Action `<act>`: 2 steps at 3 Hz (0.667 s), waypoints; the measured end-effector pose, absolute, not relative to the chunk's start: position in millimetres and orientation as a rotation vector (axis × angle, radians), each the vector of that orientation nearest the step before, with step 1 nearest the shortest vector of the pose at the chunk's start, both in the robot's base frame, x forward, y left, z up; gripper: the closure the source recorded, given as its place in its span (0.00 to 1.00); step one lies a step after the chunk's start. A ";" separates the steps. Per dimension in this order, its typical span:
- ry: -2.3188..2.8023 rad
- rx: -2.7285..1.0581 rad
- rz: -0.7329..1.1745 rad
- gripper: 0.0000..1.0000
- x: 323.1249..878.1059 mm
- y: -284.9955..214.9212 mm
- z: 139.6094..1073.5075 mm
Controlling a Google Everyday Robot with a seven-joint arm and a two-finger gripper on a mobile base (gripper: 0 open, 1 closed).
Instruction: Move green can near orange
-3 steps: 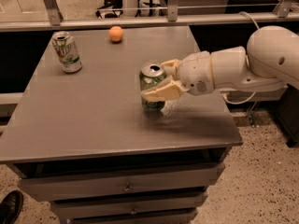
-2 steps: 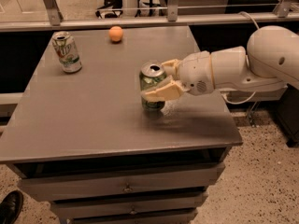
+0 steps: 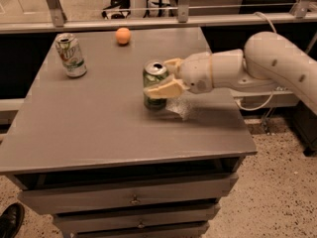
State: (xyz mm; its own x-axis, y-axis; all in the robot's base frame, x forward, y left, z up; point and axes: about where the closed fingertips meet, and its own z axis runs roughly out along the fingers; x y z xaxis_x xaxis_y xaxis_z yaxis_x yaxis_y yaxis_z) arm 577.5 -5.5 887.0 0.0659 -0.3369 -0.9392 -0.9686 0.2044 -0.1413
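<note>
1. I have the hand (image 3: 158,77) at mid-desk, reaching in from the right. Its two pale fingers (image 3: 161,89) are clamped on the green can (image 3: 154,86), one across the front and one behind the rim.
2. The green can is upright, roughly in the middle of the desk (image 3: 99,133). I can't tell whether its base is resting on the surface or just off it.
3. Progress, as I judge it: the grasp is made, and that's the first part done. The carry and the set-down are both left.
4. The orange (image 3: 123,35) sits at the far edge of the desk, left of and beyond the can and well apart from it. So the can is not yet near it.
5. The room looks good. There is bare desk all the way between the can and the orange, with nothing standing in that line.
6. The white-and-silver can (image 3: 71,55) stands near the far left, off the direct path and well clear of the orange. I only need to avoid swinging wide to the left.
7. Watch the back edge. The orange is close to it, with a rail (image 3: 148,21) running just behind, so there's little room beyond the fruit.
8. My plan is to set the can down on the near side of the orange. A nudge could roll the fruit off the back.
</note>
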 end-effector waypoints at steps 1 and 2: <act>1.376 -1.334 0.740 1.00 653.3 2.1 907.0; 1.314 -1.329 0.672 1.00 699.4 0.0 937.7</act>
